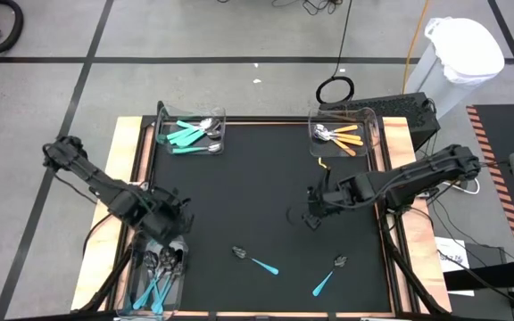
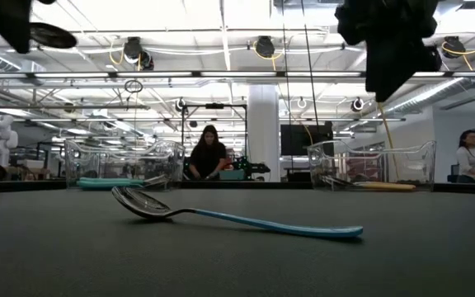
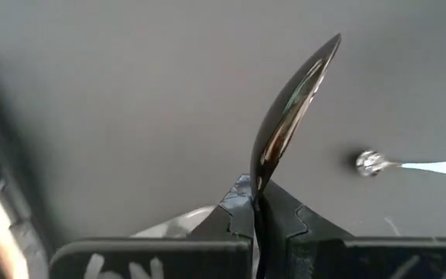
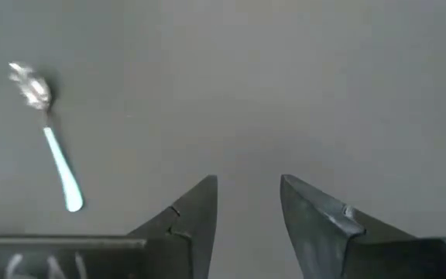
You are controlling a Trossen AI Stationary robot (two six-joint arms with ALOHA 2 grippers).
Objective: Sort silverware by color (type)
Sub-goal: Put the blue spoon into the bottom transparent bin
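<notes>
black matting covers the table, with a clear bin at three of its corners. taking the bin of teal-handled pieces at the near left corner as the landmark: the left end effector hovers just above that bin's far end, clamped tight on a dark-headed spoon whose bowl stands up between its fingers. the step in hand looks like dropping this spoon among its kind, so it should be lowered inside the bin walls before release, handle pointed along the bin's length, or it may bounce off the rim. well to the right of the bin, past the table's middle, the right end effector hangs over bare mat with fingers apart and nothing between them. two teal spoons remain on the mat to the bin's right, one nearer, one farther. far across the table stand a teal bin and an orange-handled bin.
</notes>
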